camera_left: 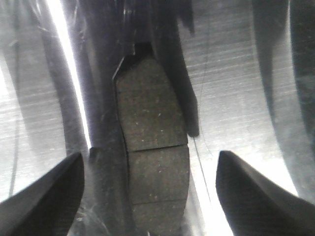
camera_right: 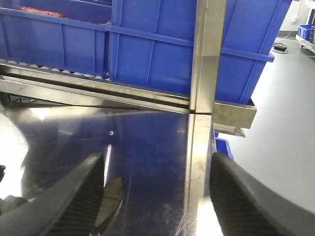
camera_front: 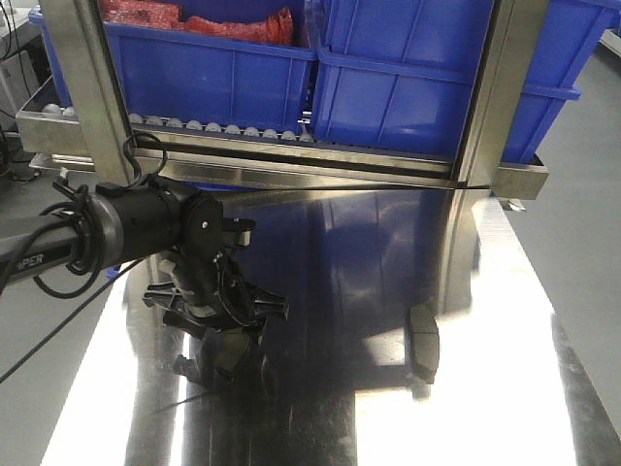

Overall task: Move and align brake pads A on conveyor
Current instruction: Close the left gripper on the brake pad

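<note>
Plainly: matte grit on mirror steel

L wrist cam: L fingers [camera_left: 49,196] spread wide either side of a flat, grainy dark-grey pad [camera_left: 155,162], grooved across, lying on the brushed steel desk [camera_left: 236,98]. Only R cam shows R fingers [camera_right: 246,196], also wide, just beside the curved 2nd pad [camera_right: 112,196].

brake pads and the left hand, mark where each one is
left pad [camera_left: 152,113]: left wrist view, upper half, above the groove
right pad [camera_front: 424,347]: front view, middle of its face
left hand [camera_left: 150,196]: left wrist view, midway between its open fingertips
</note>
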{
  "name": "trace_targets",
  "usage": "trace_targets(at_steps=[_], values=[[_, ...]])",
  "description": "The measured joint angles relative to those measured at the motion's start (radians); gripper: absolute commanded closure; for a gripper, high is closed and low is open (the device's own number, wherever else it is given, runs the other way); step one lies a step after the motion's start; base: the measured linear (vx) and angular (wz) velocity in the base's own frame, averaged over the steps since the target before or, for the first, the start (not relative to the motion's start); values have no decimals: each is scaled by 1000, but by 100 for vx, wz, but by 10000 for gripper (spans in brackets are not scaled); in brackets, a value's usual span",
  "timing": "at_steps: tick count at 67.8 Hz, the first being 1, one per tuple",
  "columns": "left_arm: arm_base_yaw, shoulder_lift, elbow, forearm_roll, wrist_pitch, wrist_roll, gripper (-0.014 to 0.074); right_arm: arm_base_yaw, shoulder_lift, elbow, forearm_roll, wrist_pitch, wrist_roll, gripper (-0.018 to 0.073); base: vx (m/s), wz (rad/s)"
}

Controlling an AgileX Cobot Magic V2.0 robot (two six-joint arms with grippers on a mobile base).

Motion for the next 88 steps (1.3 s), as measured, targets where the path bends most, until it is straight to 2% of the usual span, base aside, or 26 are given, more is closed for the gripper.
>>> trace_targets(at_steps=[12,24,39,53,60,72,88], values=[[0,21,0,-9,-9,-18,54,0,0,0,0,0,0,106,0,0],[0,21,0,-9,-33,-42,99,0,0,0,0,0,0,106,0,0],[0,28,0,-9,-52,-61,216,0,0,0,0,0,0,106,0,0],[0,53,-25,-3,-34,-63,288,0,0,0,0,0,0,106,0,0],[0,66,-54,2,-6,-63,381,0,0,0,0,0,0,106,0,0],[-1,77,-83,24,36,-63,605,0,0,0,0,0,0,106,0,0],[-21,56,-88,53,74,-48,604,0,0,0,0,0,0,106,0,0]])
